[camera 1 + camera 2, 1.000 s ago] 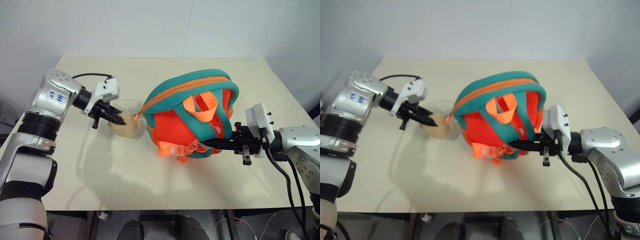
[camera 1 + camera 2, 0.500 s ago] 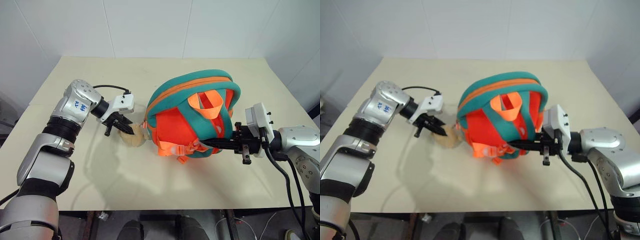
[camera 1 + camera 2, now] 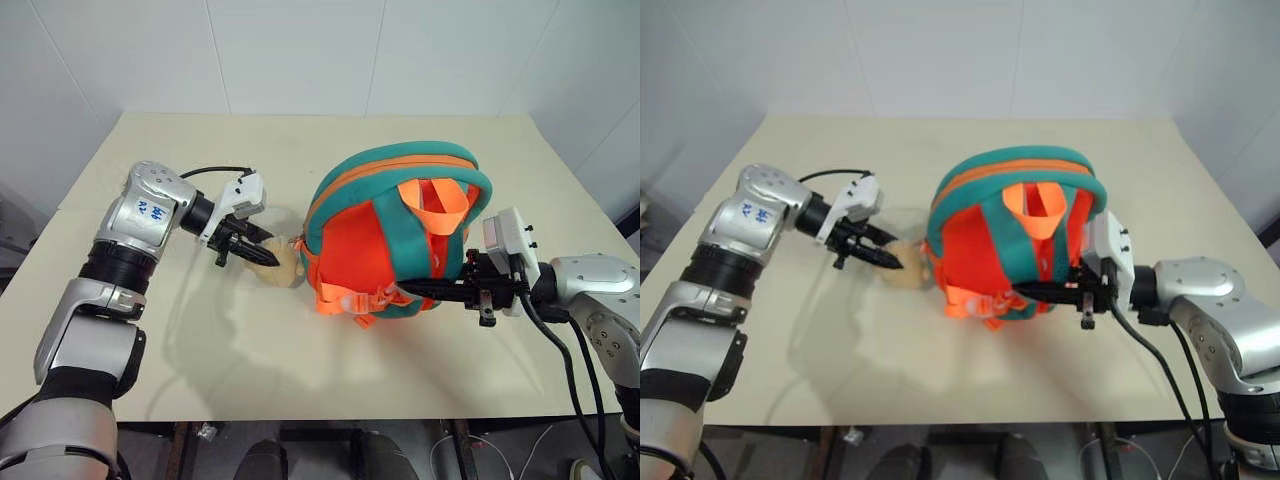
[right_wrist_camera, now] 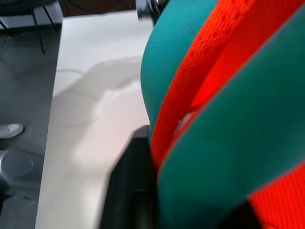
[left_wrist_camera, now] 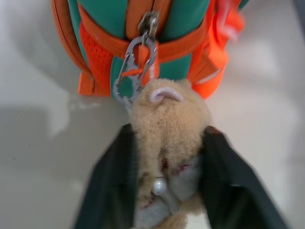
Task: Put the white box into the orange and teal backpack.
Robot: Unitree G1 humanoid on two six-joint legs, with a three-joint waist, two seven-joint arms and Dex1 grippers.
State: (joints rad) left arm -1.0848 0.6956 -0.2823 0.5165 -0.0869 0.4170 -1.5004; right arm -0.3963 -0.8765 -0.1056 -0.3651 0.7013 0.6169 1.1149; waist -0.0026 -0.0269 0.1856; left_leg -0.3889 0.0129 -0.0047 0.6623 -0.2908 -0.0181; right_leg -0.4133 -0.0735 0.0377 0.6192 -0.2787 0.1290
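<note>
Two changes noted within the last second, both around the backpack [image 3: 400, 230]. Saw it sitting further toward the right side of the worktop [image 3: 200, 380] than a second before, and standing more squarely on its base, straps facing the robot. Found the orange zip [image 3: 390, 175] running unbroken over the top, its puller down at the end by the metal clip [image 5: 136, 67]. Judged the box to be inside already, going by the full, rounded body and that shut zip; could not confirm it by sight.

Found the toy [image 3: 275, 265] lying on the worktop just beside the backpack, hung from the clip. Saw the left claw [image 3: 268, 257] shift a little to the right over that second, still reaching down at the toy. Found its fingers [image 5: 112, 191] parted to either side of the toy, close against the fur, wider than shortly before, with no clear squeeze. Read that as a letting-go rather than a fresh grab.

Saw the right claw [image 3: 405, 292] at the foot of the backpack, in among the teal strap [image 4: 224, 143] and orange webbing, in much the same spot throughout. Could not tell whether gripping or gaping.

Judged the task close to finished: packed, zipped, set upright, with only a clean withdrawal left. Flagged one risk: snagging strap or toy on retreat and tipping the backpack.
</note>
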